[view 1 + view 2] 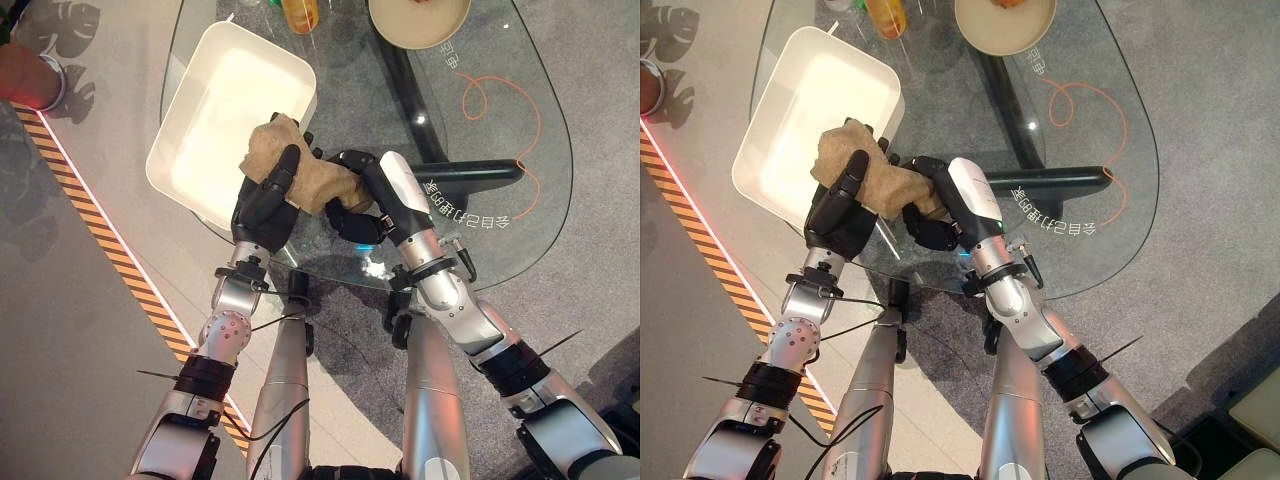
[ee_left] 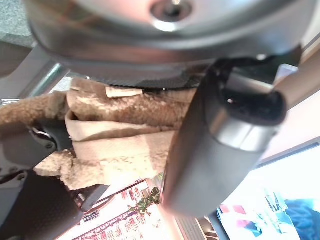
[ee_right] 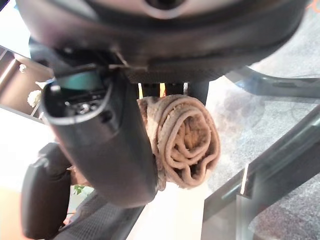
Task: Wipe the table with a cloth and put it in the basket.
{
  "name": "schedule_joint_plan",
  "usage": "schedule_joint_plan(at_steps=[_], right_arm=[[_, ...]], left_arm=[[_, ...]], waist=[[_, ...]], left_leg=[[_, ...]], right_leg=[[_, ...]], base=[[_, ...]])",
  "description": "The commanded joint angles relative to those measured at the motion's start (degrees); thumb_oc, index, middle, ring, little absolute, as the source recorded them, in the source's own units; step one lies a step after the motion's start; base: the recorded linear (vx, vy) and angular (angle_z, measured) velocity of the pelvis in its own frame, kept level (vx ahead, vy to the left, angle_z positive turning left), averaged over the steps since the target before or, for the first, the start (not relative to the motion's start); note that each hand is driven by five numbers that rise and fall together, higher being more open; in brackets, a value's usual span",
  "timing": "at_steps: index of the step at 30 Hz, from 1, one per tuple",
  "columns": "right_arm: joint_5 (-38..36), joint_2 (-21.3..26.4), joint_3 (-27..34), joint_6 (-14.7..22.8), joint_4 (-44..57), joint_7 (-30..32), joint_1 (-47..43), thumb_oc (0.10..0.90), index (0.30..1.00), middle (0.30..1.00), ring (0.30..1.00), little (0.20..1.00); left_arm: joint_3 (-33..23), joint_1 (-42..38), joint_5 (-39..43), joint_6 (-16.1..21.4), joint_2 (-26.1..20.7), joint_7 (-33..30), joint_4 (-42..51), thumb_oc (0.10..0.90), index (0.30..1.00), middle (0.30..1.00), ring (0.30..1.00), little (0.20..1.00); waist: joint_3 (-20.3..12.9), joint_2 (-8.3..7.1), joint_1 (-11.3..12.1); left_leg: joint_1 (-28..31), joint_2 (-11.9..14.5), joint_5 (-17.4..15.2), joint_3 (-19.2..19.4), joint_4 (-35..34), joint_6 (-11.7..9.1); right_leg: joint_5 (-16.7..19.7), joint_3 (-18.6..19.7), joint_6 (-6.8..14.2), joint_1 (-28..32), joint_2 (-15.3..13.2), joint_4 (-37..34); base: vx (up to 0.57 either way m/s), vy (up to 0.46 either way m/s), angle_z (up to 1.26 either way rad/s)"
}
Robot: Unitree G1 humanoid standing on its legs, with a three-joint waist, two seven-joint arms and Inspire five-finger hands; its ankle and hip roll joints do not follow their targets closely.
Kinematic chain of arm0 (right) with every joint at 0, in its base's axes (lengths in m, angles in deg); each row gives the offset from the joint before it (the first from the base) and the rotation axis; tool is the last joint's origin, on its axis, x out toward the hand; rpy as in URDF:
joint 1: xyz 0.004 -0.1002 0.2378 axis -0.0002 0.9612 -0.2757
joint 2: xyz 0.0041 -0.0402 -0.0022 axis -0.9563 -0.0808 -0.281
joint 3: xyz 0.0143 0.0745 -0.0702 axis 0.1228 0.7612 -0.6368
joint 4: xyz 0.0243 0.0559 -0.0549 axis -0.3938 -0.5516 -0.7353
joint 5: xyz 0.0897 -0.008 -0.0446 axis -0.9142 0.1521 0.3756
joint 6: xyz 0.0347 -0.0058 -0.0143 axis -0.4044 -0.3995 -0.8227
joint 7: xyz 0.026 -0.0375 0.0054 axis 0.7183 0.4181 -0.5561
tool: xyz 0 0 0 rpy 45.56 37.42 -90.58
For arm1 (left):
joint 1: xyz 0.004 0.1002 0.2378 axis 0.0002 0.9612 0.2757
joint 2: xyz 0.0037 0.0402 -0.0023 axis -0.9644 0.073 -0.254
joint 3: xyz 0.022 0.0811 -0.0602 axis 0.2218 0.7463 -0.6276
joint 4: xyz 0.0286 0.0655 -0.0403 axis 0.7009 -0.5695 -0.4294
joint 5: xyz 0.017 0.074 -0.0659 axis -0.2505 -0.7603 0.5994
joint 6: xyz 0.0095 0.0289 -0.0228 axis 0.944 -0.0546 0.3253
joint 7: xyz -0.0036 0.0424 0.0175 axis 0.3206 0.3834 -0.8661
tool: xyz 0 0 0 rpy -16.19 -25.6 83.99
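Observation:
A crumpled tan cloth [image 1: 300,168] hangs between my two hands over the near left edge of the glass table [image 1: 490,60]. My left hand [image 1: 262,208] is closing on the cloth's left part, its thumb lying across the top. My right hand [image 1: 362,205] grips the cloth's right end. In the right wrist view that end shows as a rolled-up cloth [image 3: 187,140] held against the thumb [image 3: 105,145]. The left wrist view has folds of cloth [image 2: 115,135] pressed under the left thumb [image 2: 215,145]. The white rectangular basket [image 1: 225,90] stands just beyond the left hand, with nothing in it.
A beige bowl [image 1: 420,20] and an orange bottle [image 1: 300,12] stand at the table's far edge. The black table leg [image 1: 470,175] shows through the glass, which has an orange line printed on it. An orange-black striped line [image 1: 100,240] runs along the floor at the left.

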Motion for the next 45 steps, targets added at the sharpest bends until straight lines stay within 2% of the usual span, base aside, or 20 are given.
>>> schedule_joint_plan(at_steps=[1,22,23,24,25,31,36,45], right_arm=[[-1.53,-2.98,1.68,6.49,13.48,1.67,-7.98,0.100,0.300,0.300,0.300,0.200],[-1.20,-3.59,1.86,6.14,13.12,1.61,-8.42,0.100,0.300,0.300,0.300,0.200],[-1.46,-3.53,1.93,6.24,13.12,1.78,-8.26,0.410,0.566,0.566,0.566,0.510],[-1.58,-3.63,2.04,6.22,13.22,1.73,-8.08,0.630,0.754,0.754,0.754,0.730],[-1.64,-3.71,2.13,6.25,13.25,1.70,-8.01,0.800,0.900,0.900,0.900,0.900],[-2.50,-4.09,2.32,6.30,13.18,0.83,-8.12,0.800,0.900,0.900,0.900,0.900],[-2.67,-4.29,2.44,6.54,13.09,0.82,-8.03,0.800,0.900,0.900,0.900,0.900],[-2.62,-4.72,2.74,6.93,12.80,0.60,-7.98,0.800,0.900,0.900,0.900,0.900]], left_arm=[[-1.14,-3.32,-0.35,3.25,1.43,5.00,8.48,0.100,0.300,0.300,0.300,0.200],[-2.02,-3.41,-0.80,7.51,2.69,5.24,9.18,0.100,0.300,0.300,0.300,0.200],[-2.09,-3.44,-0.85,7.77,2.68,5.00,9.29,0.100,0.300,0.300,0.300,0.200],[-2.13,-3.43,-0.86,7.90,2.66,4.75,9.42,0.100,0.300,0.300,0.300,0.200],[-2.15,-3.39,-1.00,8.07,2.78,4.62,9.47,0.100,0.300,0.300,0.300,0.200],[-2.38,-3.31,-1.47,8.68,3.09,3.94,9.83,0.100,0.300,0.300,0.300,0.200],[-2.94,-3.20,-1.50,11.06,3.26,2.52,9.89,0.100,0.300,0.300,0.300,0.200],[-4.44,-3.04,-3.43,18.44,3.62,-3.73,9.53,0.100,0.300,0.300,0.300,0.200]], waist=[[-1.53,-0.52,-0.19],[-1.53,-0.53,-0.02],[-1.53,-0.58,-0.04],[-1.53,-0.61,-0.06],[-1.53,-0.62,-0.08],[-1.53,-0.64,0.03],[-1.53,-0.60,0.17],[-1.53,-0.58,0.38]], left_leg=[[1.23,-3.97,-6.34,7.68,5.88,6.58],[1.08,-4.18,-6.20,7.66,5.50,6.64],[1.24,-4.14,-6.22,7.67,5.41,6.64],[1.26,-4.14,-6.25,7.65,5.48,6.65],[1.22,-4.16,-6.25,7.61,5.53,6.66],[1.24,-4.21,-6.19,7.51,5.51,6.59],[1.15,-4.31,-6.16,7.47,5.58,6.61],[0.95,-4.46,-6.01,7.29,5.46,6.58]], right_leg=[[4.10,0.33,-0.02,4.15,3.29,-6.72],[4.17,0.25,0.00,3.82,3.43,-6.90],[4.16,0.20,0.01,3.95,3.42,-6.92],[4.14,0.19,0.02,3.96,3.43,-6.86],[4.13,0.21,0.03,3.88,3.46,-6.75],[4.12,0.19,0.02,3.97,3.44,-6.78],[4.06,0.06,-0.04,3.95,3.40,-6.71],[3.96,-0.01,-0.06,3.68,3.44,-6.59]], base=[[0.00,0.000,0.00],[0.00,0.000,0.00],[0.00,0.000,0.00],[0.00,0.000,0.00],[0.00,0.000,0.00],[0.00,0.000,0.00],[0.00,0.000,0.00],[0.00,0.000,0.00]])
